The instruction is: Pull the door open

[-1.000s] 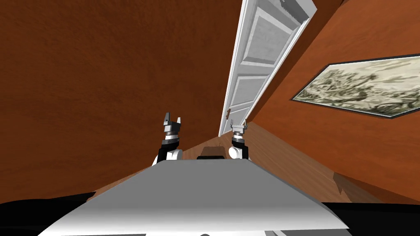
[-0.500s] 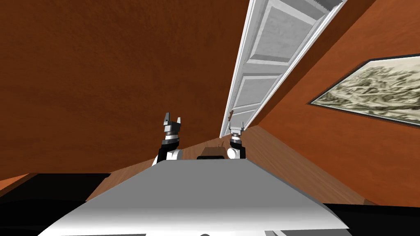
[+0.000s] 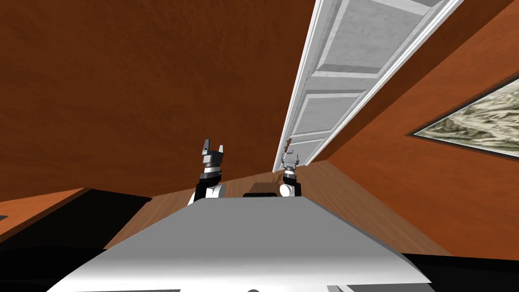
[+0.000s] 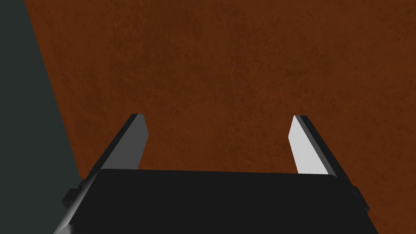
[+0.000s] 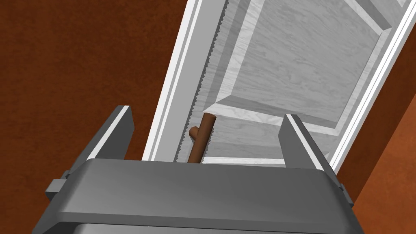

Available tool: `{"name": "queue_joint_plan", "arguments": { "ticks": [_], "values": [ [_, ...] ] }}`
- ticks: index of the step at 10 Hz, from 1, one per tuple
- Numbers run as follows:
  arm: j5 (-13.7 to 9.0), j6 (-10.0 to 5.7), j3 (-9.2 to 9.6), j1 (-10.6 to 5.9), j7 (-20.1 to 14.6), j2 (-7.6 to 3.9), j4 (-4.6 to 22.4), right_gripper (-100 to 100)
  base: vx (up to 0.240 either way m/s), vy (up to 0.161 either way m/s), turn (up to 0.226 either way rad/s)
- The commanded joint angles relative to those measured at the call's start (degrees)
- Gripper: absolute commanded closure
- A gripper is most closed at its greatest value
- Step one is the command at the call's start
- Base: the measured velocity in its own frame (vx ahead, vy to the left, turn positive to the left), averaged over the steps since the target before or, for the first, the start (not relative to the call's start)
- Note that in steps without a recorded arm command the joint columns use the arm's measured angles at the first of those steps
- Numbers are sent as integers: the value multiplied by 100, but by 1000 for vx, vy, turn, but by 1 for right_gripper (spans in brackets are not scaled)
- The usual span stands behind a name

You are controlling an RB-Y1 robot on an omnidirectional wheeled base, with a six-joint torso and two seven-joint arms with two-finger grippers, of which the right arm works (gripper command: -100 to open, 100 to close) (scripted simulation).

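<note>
Now the right gripper (image 5: 206, 113), jaws released, should advance until the brown handle (image 5: 202, 138) of the door (image 5: 292, 61) sits between them, then clench; the left gripper (image 4: 217, 118) is also released.

head cam: steeply down and forward, rolled, white door (image 3: 349, 76) well ahead to the right | left wrist cam: faces brown wall (image 4: 227, 73) (near, flat-on) | right wrist cam: close on door edge and brown handle (image 5: 201, 138) | shared: head and right wrist both take in door and handle
</note>
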Motion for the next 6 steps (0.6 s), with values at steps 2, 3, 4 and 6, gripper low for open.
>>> {"name": "queue_joint_plan", "arguments": {
  "ticks": [2, 3, 4, 6],
  "values": [
    [-389, -162, 201, -144, -245, -107, 339, -100, 3, -141, 195],
    [-533, -225, 281, -193, -335, -147, 464, -100, -1, -123, 194],
    [-678, -288, 360, -241, -425, -188, 589, -100, -10, -120, 229],
    [-959, -411, 516, -335, -600, -267, 832, -100, 1, -135, 205]
  ]
}}
